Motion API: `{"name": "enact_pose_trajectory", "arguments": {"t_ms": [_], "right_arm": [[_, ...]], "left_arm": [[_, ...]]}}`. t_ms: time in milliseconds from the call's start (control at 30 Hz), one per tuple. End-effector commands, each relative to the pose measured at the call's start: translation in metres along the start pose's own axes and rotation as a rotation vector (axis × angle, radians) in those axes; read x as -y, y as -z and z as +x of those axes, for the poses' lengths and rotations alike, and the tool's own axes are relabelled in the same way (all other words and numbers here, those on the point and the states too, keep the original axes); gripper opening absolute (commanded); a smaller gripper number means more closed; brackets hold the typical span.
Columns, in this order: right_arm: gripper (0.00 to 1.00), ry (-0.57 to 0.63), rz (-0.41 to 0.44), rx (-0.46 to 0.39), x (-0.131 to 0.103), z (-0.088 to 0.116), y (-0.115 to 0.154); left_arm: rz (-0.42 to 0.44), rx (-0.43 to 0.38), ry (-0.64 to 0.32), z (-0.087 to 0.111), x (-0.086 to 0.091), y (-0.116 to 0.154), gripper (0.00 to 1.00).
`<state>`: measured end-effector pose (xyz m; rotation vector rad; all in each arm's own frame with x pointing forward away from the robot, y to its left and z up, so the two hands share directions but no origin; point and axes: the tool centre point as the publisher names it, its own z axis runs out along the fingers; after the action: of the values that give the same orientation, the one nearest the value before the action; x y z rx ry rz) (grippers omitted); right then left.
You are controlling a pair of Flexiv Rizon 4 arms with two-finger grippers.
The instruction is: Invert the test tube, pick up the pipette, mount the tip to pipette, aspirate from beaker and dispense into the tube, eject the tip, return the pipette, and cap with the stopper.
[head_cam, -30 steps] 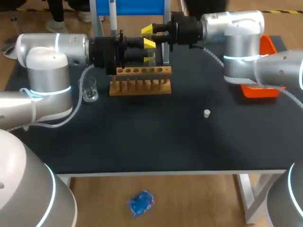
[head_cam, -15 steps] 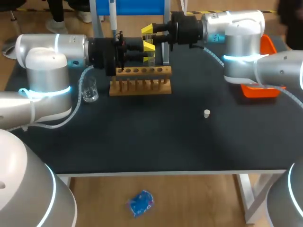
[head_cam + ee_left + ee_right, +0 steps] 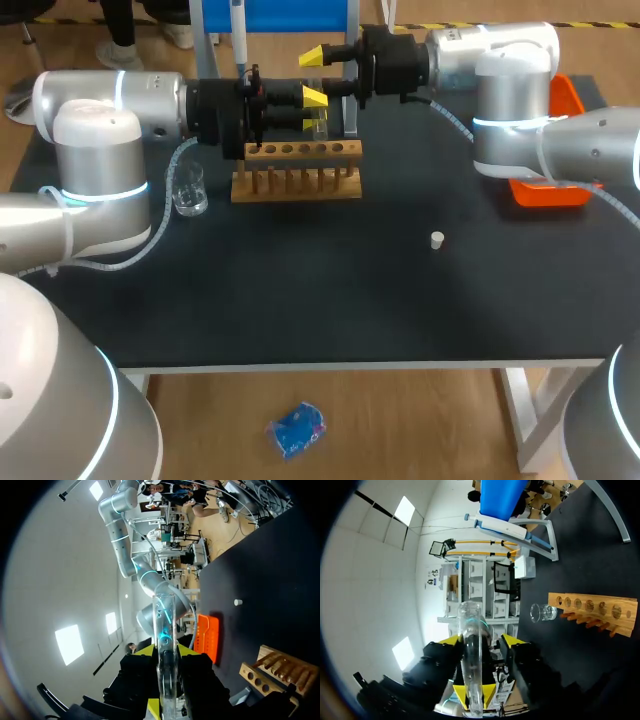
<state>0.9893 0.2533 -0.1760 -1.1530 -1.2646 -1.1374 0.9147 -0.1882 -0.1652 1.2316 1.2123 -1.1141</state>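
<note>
Where black table (image 3: 300, 310) spreads, wooden rack (image 3: 297, 172), beaker (image 3: 188, 192), stopper (image 3: 437, 240)

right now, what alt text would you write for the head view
Above a wooden rack at the back of a dark table, the left tool is shut on a clear test tube, the right tool open facing it. A beaker stands left of the rack; a small white stopper lies alone to its right.

Head camera high behind, looking down on table (image 3: 300, 290); opposed wrist cameras close, sharing test tube (image 3: 164, 620), rack (image 3: 300, 151).
</note>
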Motion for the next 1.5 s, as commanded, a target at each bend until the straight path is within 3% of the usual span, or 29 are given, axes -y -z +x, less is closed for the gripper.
{"name": "enact_pose_trajectory", "arguments": {"t_ms": [33,300,633,800,867,1400,1500], "right_arm": [[1.0,0.001,0.001,-0.001,-0.001,-0.001,0.0],[1.0,0.001,0.001,-0.001,-0.001,-0.001,0.0],[1.0,0.23,-0.02,0.006,0.0,0.016,0.029],[1.0,0.41,0.01,0.068,0.008,0.014,0.053],[1.0,0.48,0.038,0.142,0.012,0.007,0.064],[1.0,0.48,0.038,0.142,0.012,0.007,0.064],[1.0,0.666,0.05,0.184,0.013,-0.009,0.07]], "left_arm": [[-0.002,-0.003,0.0,-0.002,0.002,0.001,0.0],[-0.002,-0.003,0.0,-0.002,0.002,0.001,0.0],[-0.002,-0.003,0.0,-0.002,0.002,0.001,0.0],[-0.002,-0.003,0.0,-0.002,0.002,0.001,0.0],[-0.002,-0.003,0.0,-0.002,0.002,0.001,0.0],[-0.002,-0.003,0.0,-0.002,0.002,0.001,0.0],[-0.002,-0.003,0.0,-0.002,0.002,0.001,0.0]]}}
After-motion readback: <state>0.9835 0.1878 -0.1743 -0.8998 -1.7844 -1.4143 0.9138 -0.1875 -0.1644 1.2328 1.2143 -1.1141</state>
